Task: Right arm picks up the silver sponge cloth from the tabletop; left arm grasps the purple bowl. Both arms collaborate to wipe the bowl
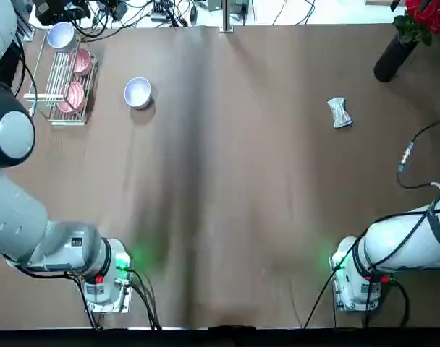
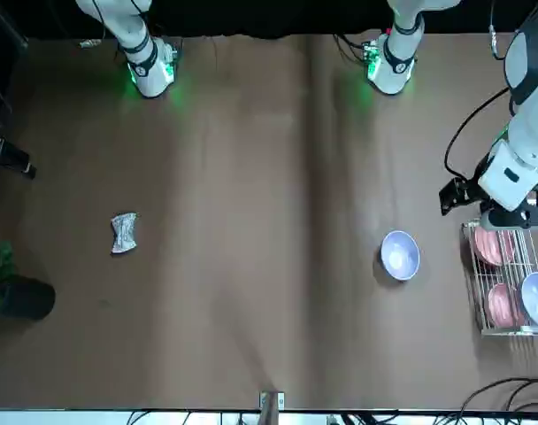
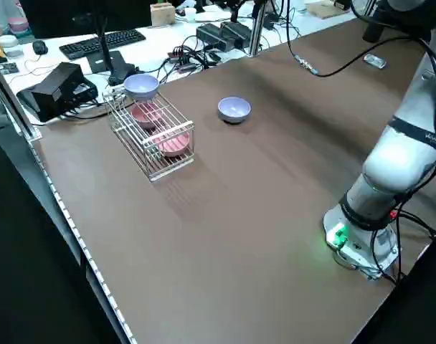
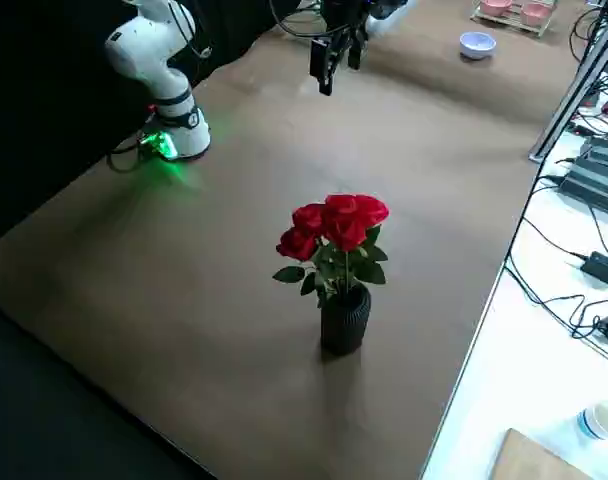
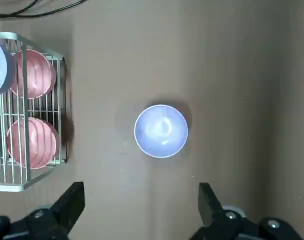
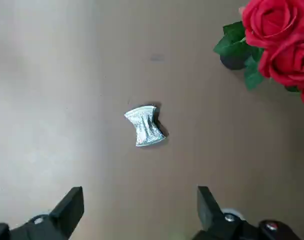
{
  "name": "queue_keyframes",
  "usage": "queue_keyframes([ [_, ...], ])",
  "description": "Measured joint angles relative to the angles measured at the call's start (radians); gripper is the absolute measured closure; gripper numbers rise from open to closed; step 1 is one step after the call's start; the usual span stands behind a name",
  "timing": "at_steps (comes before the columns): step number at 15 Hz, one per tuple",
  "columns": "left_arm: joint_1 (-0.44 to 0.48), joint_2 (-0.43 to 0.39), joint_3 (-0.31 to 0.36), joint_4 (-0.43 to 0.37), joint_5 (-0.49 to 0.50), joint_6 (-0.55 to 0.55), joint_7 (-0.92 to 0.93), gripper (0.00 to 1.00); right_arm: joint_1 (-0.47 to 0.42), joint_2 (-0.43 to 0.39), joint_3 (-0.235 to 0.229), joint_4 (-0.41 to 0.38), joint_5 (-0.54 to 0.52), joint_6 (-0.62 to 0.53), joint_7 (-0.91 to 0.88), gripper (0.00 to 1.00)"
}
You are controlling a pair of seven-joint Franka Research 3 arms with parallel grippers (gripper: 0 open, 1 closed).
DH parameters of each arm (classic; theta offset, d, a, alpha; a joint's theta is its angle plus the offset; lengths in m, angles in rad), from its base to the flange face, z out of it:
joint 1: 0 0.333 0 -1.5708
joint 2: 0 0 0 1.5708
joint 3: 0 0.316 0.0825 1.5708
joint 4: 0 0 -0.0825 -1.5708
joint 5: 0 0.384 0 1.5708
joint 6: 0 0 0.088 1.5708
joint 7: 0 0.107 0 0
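Front view shows our silver sponge cloth (image 2: 124, 233) lying on the tabletop (image 2: 242, 266) at the left of the frame, apart from the purple bowl (image 2: 400, 255), which sits upright right of centre, just beside the wire rack (image 2: 503, 279). In the left wrist picture, our left gripper (image 5: 142, 202) spreads its fingers wide with nothing between them, the bowl toward frame centre; in the right wrist picture, our right gripper (image 6: 141, 205) is likewise wide and empty, the cloth near the centre. We judge the cloth light, soft and squashable, best pinched across its narrow waist. The bowl looks light but stiff, its glossy wall likely slippery and perhaps breakable, so we would grip the rim gently, one finger inside, leaving room for wiping.
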Motion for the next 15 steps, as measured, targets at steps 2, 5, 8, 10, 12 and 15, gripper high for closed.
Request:
queue_keyframes([
  [2, 0.0, 0.0, 0.0, 0.0, 0.0, 0.0, 0.0, 0.0, 0.0, 0.001, 0.0, -0.003, 0.0, 0.0, 0.0, 0.0],
  [5, -0.003, 0.001, -0.003, 0.0, 0.0, 0.0, 0.0, 0.0, 0.0, 0.005, 0.0, -0.007, 0.001, 0.0, 0.0, 0.0],
  [8, -0.003, 0.006, -0.003, 0.0, 0.0, -0.001, 0.0, 0.0, 0.0, 0.012, 0.001, -0.02, 0.003, 0.006, 0.0, 0.0],
  [10, 0.0, 0.033, -0.002, -0.005, 0.0, -0.003, 0.0, 0.0, 0.001, 0.018, 0.003, -0.057, 0.004, 0.043, 0.001, 0.0],
  [12, 0.004, 0.082, -0.001, -0.011, 0.0, 0.001, 0.0, 0.0, 0.002, 0.035, 0.004, -0.091, 0.005, 0.075, 0.002, 0.0],
  [15, 0.021, 0.161, 0.0, -0.077, 0.0, 0.154, 0.0, 0.0, 0.003, 0.097, 0.006, -0.111, 0.009, 0.089, 0.002, 0.01],
])
